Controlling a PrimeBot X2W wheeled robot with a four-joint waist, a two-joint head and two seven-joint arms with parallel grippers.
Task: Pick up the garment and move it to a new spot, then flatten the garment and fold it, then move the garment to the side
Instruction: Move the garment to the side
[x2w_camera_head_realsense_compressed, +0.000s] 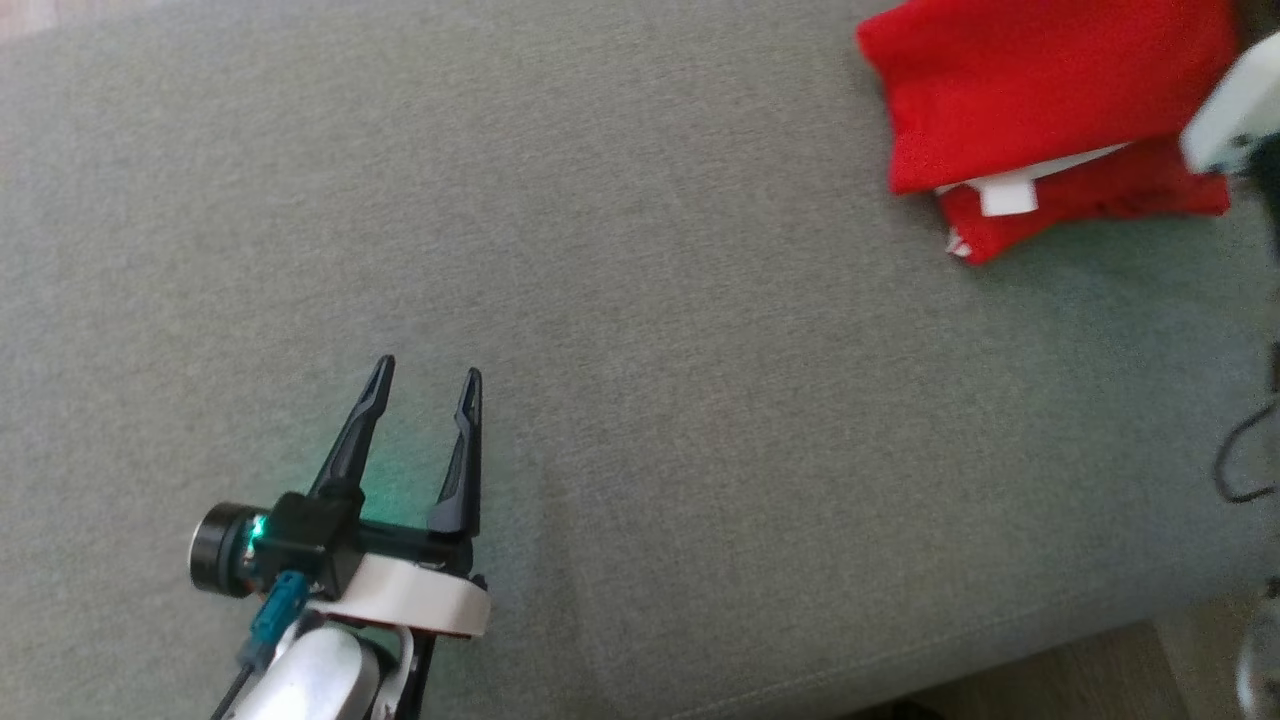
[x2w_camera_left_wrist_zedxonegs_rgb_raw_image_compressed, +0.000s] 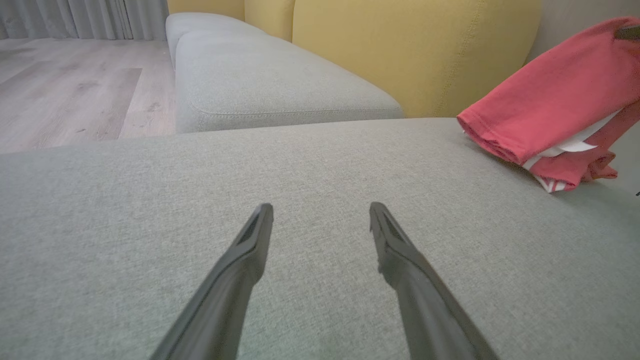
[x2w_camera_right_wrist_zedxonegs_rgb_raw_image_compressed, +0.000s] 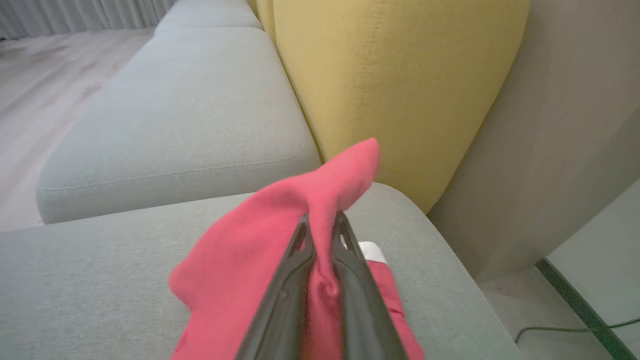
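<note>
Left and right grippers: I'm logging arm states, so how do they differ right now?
The left gripper has its fingers spread and empty; the right gripper is pinched shut on the red fabric garment. The left gripper has bare grey sofa cushion beneath it, well apart from the garment; the right gripper holds a fold of it raised above the cushion. Both have two long dark fingers.

red garment (x2w_camera_head_realsense_compressed: 1040, 90) sits bunched and folded over on itself at the far right end of a grey sofa seat cushion (x2w_camera_head_realsense_compressed: 600, 300). its lower layers rest on the cushion. the upper layer is drawn up into a peak where the right gripper (x2w_camera_right_wrist_zedxonegs_rgb_raw_image_compressed: 321, 220) pinches a ridge of cloth between closed fingers. a white patch and white-striped trim show between the layers, on the edge facing the cushion's middle.
</note>
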